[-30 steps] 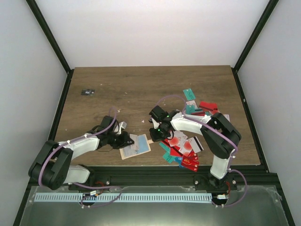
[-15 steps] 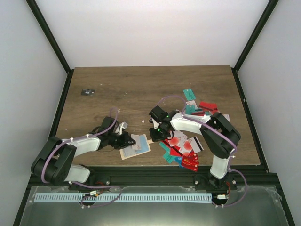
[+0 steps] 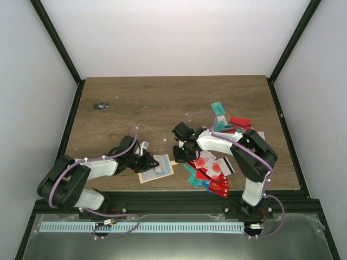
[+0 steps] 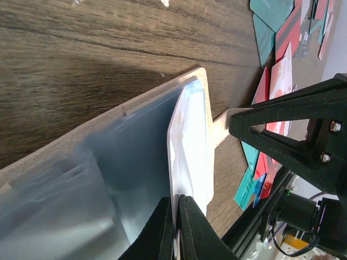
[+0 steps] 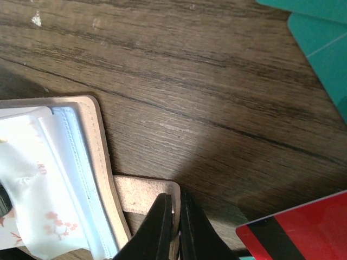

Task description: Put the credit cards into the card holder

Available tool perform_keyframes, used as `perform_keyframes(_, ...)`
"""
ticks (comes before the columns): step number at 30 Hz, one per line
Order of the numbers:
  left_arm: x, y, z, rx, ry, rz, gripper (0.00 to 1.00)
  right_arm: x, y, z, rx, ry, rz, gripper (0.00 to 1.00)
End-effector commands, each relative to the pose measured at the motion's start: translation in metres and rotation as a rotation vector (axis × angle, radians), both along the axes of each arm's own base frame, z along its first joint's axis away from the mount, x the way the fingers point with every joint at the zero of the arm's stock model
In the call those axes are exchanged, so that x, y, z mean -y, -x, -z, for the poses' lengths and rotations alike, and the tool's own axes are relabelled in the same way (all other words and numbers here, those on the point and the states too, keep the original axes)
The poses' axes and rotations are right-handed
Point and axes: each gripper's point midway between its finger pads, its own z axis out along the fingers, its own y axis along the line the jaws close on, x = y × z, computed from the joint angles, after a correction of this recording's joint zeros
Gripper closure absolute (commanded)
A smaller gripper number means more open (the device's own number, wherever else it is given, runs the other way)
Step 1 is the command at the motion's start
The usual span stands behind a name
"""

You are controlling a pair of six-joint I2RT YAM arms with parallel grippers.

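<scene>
Near front edge, left of centre: open beige-tan folding card holder [image 3: 158,170]. My right gripper [image 5: 174,216] pinches its snap tab [image 5: 142,195]; my left gripper [image 4: 178,225] clamps one of its thin plastic sleeves. Risk: tab slips, holder slides, sleeve buckles.

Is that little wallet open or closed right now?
Open. The card holder lies spread on the table, pale pockets facing up, its snap tab sticking out unfastened.

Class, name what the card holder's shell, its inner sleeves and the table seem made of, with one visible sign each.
Card holder shell: probably leather or imitation, matte tan with a suede-like tab. Inner sleeves: thin translucent plastic, glossy and wrinkled. Table: wood or wood-look laminate, with dark grain lines; cannot tell which.
</scene>
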Motion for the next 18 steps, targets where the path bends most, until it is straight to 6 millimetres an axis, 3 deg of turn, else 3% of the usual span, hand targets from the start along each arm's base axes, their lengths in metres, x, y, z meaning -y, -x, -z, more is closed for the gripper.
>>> perform_keyframes(1,-0.003,0.005,0.01,-0.021,-0.035,-0.021,0.94,0.023,0.015,0.022,-0.067,0.105,0.11,0.99)
perform_keyframes(10,-0.01,0.015,0.015,-0.031,-0.053,-0.036,0.89,0.036,0.011,0.025,-0.082,0.133,0.224,0.99)
perform_keyframes(18,-0.003,0.018,0.017,-0.044,0.007,-0.067,0.89,0.033,0.017,0.028,-0.119,0.093,0.252,0.99)
